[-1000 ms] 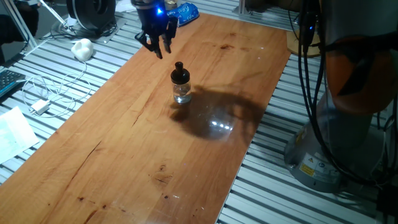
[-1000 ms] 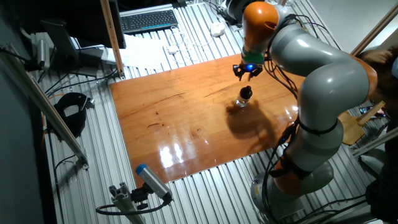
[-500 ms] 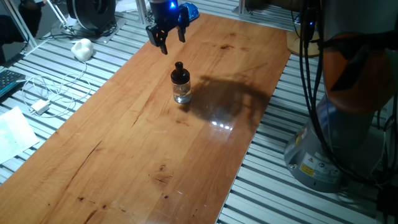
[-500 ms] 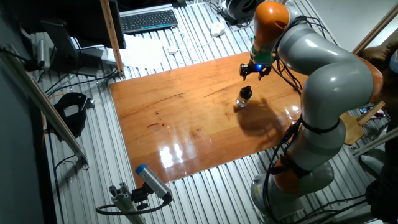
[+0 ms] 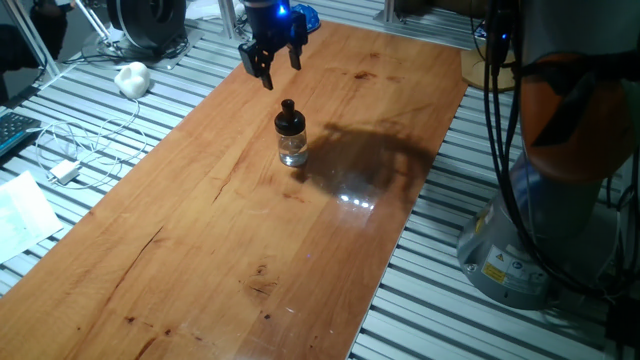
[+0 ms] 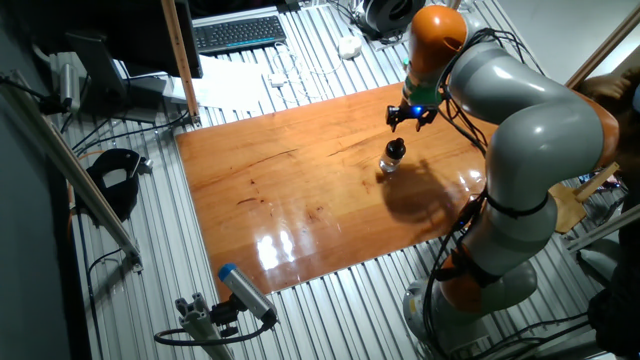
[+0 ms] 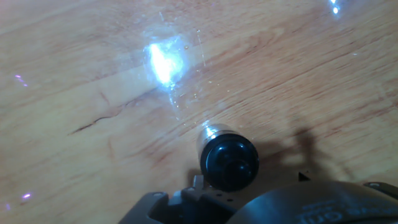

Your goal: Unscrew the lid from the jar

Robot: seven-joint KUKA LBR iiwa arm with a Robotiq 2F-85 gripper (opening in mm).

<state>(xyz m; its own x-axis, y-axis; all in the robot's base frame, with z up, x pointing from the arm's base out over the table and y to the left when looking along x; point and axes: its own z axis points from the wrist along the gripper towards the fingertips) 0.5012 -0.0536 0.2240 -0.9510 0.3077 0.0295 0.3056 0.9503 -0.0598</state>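
The small clear glass jar (image 5: 293, 150) stands upright near the middle of the wooden table (image 5: 200, 250), with the black knobbed lid (image 5: 289, 118) on its neck. Both also show in the other fixed view, jar (image 6: 391, 165) and lid (image 6: 397, 149). My gripper (image 5: 277, 68) hangs in the air above and behind the jar, well clear of the lid, with its fingers spread and empty; it also shows in the other fixed view (image 6: 411, 121). In the hand view the lid (image 7: 229, 162) is seen from above at the lower middle; the fingertips just show at the lower edge.
A blue object (image 5: 302, 18) lies at the table's far end behind the gripper. A white lump (image 5: 131, 77), cables (image 5: 70, 150) and paper (image 5: 20, 215) lie on the slatted floor to the left. The robot's base (image 5: 530, 240) stands to the right. A keyboard (image 6: 238, 33) sits beyond the table.
The gripper has moved away from the jar toward the table's far end, turning at the wrist. The jar and lid have not moved.
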